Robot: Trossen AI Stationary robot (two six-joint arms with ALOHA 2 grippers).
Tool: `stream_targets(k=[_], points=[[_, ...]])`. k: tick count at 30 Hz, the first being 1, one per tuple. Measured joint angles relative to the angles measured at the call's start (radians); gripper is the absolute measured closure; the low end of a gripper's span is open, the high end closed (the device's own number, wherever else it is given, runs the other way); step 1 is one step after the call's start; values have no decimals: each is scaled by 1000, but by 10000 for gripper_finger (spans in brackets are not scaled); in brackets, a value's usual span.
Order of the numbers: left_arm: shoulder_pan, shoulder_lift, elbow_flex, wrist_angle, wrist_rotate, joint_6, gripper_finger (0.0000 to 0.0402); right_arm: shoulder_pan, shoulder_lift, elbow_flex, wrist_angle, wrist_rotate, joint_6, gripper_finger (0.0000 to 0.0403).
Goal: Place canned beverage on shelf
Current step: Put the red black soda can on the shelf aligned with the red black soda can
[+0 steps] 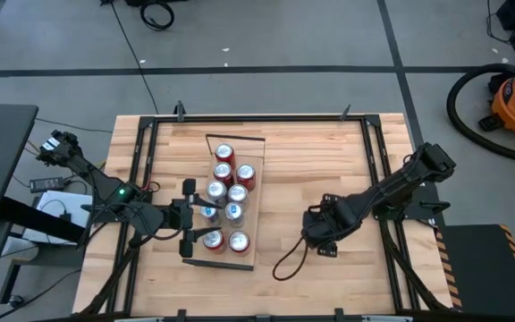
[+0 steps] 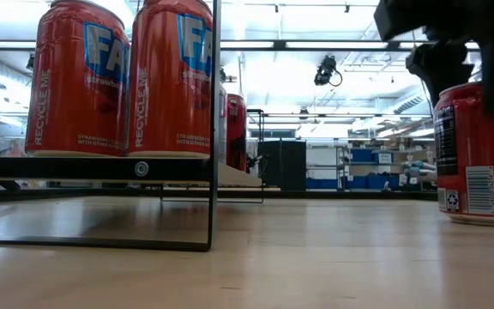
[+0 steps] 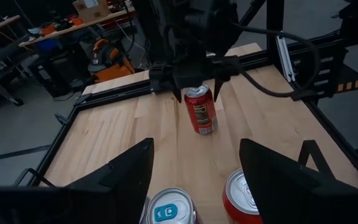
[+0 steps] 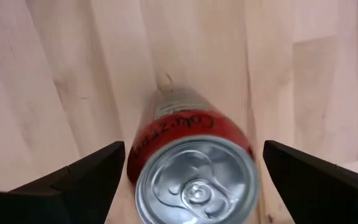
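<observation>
My left gripper sits at the left edge of the shelf, fingers apart and empty, with cans standing in rows on the board just beside it. Well to the right of the shelf, on the bare table, my right gripper hangs over a lone red can, fingers spread wide on either side, not clamping it. That can stands upright.
</observation>
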Motion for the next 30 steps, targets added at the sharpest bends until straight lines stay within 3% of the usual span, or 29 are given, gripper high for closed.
stream_targets(k=[12,20,30], points=[[0,0,0,0,0,0,153,4,0,-110,85,-9,35,17],[0,0,0,0,0,0,153,-14,0,-112,96,-8,10,86],[4,0,0,18,0,39,153,-222,2,-88,130,62,-213,73]])
